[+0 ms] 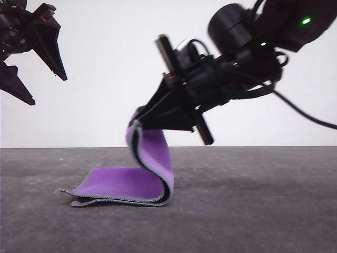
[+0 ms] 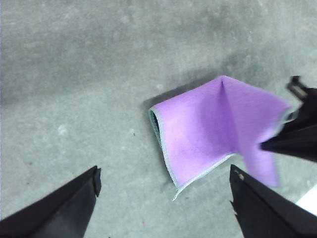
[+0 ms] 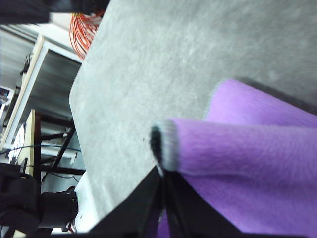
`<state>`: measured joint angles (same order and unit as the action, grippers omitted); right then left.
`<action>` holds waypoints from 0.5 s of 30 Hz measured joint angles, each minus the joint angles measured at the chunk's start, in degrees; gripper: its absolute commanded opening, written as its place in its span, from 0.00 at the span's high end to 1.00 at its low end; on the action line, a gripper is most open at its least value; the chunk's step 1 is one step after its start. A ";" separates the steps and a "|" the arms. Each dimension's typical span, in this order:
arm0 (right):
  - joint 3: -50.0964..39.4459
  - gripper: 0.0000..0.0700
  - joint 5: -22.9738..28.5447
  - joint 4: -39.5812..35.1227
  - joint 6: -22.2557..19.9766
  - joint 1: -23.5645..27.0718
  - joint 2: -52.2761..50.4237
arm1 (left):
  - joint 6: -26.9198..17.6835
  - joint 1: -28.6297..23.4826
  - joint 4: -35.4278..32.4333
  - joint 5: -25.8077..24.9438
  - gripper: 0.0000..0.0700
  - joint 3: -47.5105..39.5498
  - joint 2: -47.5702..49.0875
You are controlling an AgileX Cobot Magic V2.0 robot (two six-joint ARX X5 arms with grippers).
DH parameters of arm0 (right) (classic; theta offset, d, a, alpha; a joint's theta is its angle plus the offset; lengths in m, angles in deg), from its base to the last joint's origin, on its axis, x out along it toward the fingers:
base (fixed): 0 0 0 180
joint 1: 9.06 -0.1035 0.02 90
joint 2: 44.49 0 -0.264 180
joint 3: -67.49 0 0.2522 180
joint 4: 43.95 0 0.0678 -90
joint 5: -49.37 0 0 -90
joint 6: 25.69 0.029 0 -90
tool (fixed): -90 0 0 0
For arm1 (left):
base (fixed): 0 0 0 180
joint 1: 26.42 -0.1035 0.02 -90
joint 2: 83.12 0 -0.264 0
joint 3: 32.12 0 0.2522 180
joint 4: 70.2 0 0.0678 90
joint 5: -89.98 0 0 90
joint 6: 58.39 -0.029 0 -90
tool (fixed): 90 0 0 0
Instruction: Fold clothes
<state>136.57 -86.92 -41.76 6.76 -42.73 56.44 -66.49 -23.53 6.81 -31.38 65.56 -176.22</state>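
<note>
My right gripper (image 1: 138,122) was pinched shut on one edge of the cloth (image 1: 129,182), holding that edge up over the half that lay on the grey table (image 1: 253,211); I judged the fold about midway, with the raised part yet to be laid flat onto the resting part. My left gripper (image 1: 31,74) hung spread and empty, well above and clear of the cloth. Its dark face showed only as a sliver inside the bend.

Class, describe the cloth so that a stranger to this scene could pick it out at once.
On the grey table, below the right tool, lies a small cloth. One edge is pinched and lifted; the rest curves down flat. Bright purple with grey stitched edging sets it apart.
</note>
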 measured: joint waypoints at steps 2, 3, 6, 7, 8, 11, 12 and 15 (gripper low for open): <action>2.05 1.00 0.01 -0.06 0.48 -0.86 1.77 | 0.00 0.02 0.00 0.00 0.27 0.00 0.00; 2.94 1.00 -0.02 -0.15 0.62 -1.24 2.44 | 0.00 0.01 0.00 0.00 0.27 0.00 0.00; 5.19 1.00 -0.08 -0.37 0.94 -2.30 4.51 | 0.00 0.00 0.00 0.00 0.27 0.00 0.00; 5.64 1.00 -0.07 -0.47 0.99 -2.56 5.15 | 0.00 0.01 0.00 0.00 0.27 0.00 0.00; 5.93 1.00 -0.06 -0.58 1.02 -2.80 5.79 | 0.00 0.02 0.00 0.00 0.27 0.00 0.00; 6.02 1.00 -0.03 -0.38 1.04 -3.18 6.92 | 0.00 0.00 0.02 0.00 0.27 0.00 0.00; 6.02 0.98 -0.03 -0.31 1.04 -3.20 7.00 | 0.00 0.00 0.01 0.00 0.27 0.00 0.00; 6.04 0.74 -0.13 -0.77 1.03 -3.31 7.04 | 0.00 0.00 0.00 0.00 0.27 0.00 0.00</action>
<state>142.61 -87.05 -42.53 7.79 -46.04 63.47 -66.49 -23.53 6.81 -31.38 65.56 -176.22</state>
